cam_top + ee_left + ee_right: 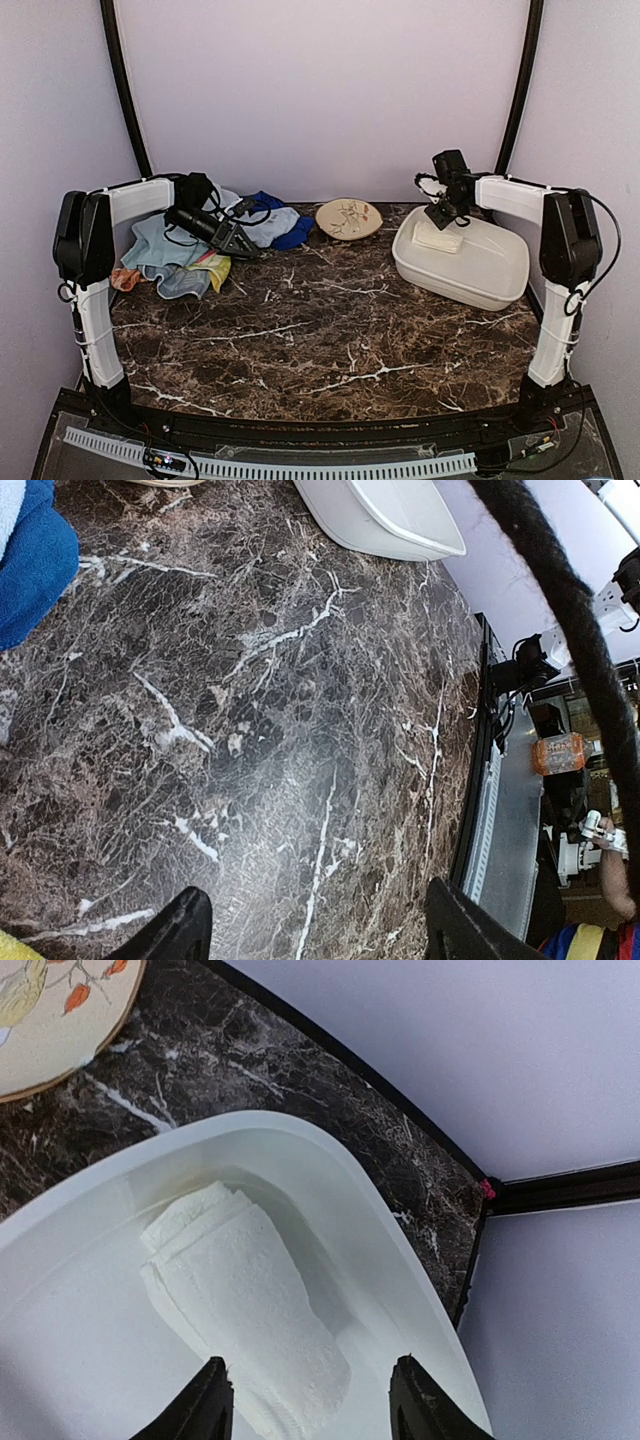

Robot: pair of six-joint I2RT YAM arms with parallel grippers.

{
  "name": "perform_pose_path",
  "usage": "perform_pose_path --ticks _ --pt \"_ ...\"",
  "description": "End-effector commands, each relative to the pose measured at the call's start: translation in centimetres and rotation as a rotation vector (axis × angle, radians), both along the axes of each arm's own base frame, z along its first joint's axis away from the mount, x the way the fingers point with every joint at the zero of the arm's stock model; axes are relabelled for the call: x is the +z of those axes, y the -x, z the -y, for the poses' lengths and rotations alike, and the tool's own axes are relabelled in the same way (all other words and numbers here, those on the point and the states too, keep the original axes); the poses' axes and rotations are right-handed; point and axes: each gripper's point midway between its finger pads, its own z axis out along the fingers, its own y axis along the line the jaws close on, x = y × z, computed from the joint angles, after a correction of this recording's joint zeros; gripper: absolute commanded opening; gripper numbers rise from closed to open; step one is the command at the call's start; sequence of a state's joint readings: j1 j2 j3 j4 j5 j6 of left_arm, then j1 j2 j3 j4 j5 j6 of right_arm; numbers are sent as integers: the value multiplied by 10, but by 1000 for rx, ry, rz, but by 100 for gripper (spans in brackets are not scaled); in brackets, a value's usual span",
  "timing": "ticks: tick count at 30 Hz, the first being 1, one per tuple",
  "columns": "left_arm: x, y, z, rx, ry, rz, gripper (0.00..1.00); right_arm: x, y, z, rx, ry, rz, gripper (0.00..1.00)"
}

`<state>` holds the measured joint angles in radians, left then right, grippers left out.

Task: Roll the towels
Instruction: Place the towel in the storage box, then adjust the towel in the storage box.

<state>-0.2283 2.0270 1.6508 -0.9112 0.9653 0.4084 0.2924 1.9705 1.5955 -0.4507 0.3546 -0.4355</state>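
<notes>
Lying in tub (pixel 300 1145), rolled cream towel (pixel 250 1310) beneath right end effector (pixel 310 1400).

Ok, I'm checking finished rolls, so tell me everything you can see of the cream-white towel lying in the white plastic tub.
The cream-white terry-cloth towel is rolled into a short thick bundle, its layered end showing. It lies on its side on the floor of the white rectangular plastic tub, visibly touching only that. The right gripper is poised over it, jaws open, not gripping.

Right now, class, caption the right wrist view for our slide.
Open right gripper hovers over a rolled white towel lying in the white tub.
</notes>
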Motion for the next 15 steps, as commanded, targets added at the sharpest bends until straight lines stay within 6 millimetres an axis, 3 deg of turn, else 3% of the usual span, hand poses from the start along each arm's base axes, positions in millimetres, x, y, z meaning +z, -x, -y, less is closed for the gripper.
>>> perform_pose_path --ticks 1,5,9,15 --pt "16 4 3 -18 27 23 75 -2 -5 -2 -38 -92 9 47" --pt "15 6 3 -21 22 17 74 -21 -10 0 -69 -120 -49 24" --pt "14 7 2 -24 17 16 74 -47 0 -4 -80 -150 -137 0" --pt "12 6 2 -26 18 14 73 -62 27 -22 -36 -276 -218 0"
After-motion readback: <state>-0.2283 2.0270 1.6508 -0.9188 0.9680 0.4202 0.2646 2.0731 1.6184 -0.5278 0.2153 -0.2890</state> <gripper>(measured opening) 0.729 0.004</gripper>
